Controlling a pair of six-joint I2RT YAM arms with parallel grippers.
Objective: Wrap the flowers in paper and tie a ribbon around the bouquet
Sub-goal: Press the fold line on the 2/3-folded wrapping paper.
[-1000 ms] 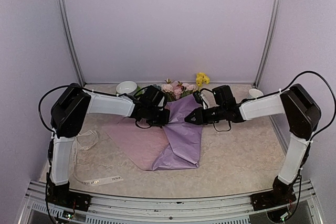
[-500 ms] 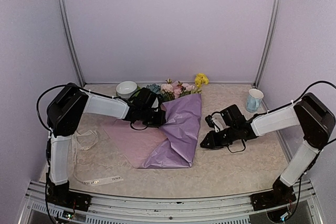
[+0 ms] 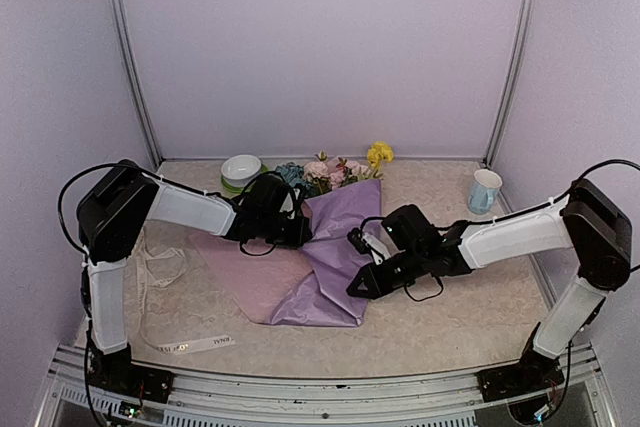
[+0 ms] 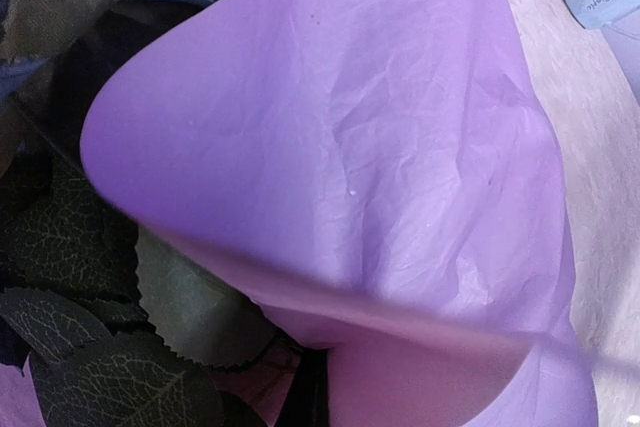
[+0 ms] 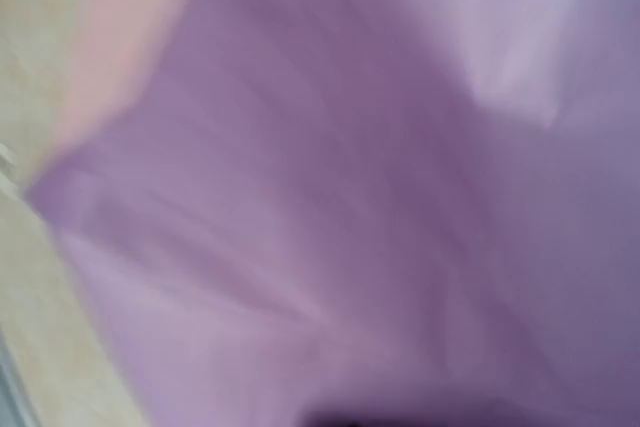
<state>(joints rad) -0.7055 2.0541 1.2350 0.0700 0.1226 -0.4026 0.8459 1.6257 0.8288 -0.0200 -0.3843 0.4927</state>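
One sheet of paper [image 3: 330,267] is lying between the left jaws and the right jaws. One bunch of flowers [image 3: 335,169] and one bowl [image 3: 241,168] are sitting beyond the left jaws. One cup [image 3: 485,190] is standing beyond the right jaws. One ribbon [image 3: 205,343] is lying well apart from the left jaws, on their near side.

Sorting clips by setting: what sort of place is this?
Probably a lab robot cell, not a florist's: plain walls, metal posts, and flowers and paper staged on a table between the left arm and right arm.
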